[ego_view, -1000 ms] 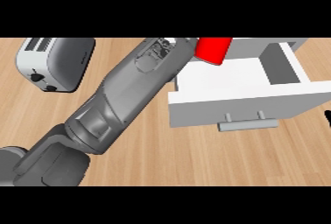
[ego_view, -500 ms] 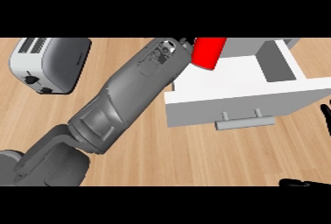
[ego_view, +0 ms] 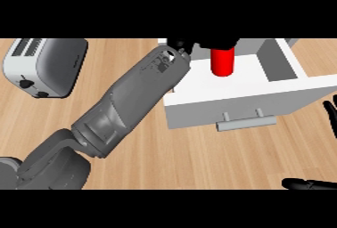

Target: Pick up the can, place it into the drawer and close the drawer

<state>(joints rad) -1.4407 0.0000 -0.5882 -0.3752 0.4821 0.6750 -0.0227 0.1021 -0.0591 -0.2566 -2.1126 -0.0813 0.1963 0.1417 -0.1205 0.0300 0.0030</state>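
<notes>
You had the red can in the upper middle of the frame, upright over the open white drawer, with the left hand curled round its top at the frame's upper edge. Whether the can's base had reached the drawer floor could not be told from the head view. The right hand showed only as dark fingers in the lower right corner, fingers relaxed and holding nothing.

The chief risk, as I judged it, was letting go while the can hung above the floor: it could topple or roll. Drawing the forearm back could also knock the can. The handle sat at centre right; pushing the drawer in with the can leaning could jam it. The toaster at upper left was well apart.
</notes>
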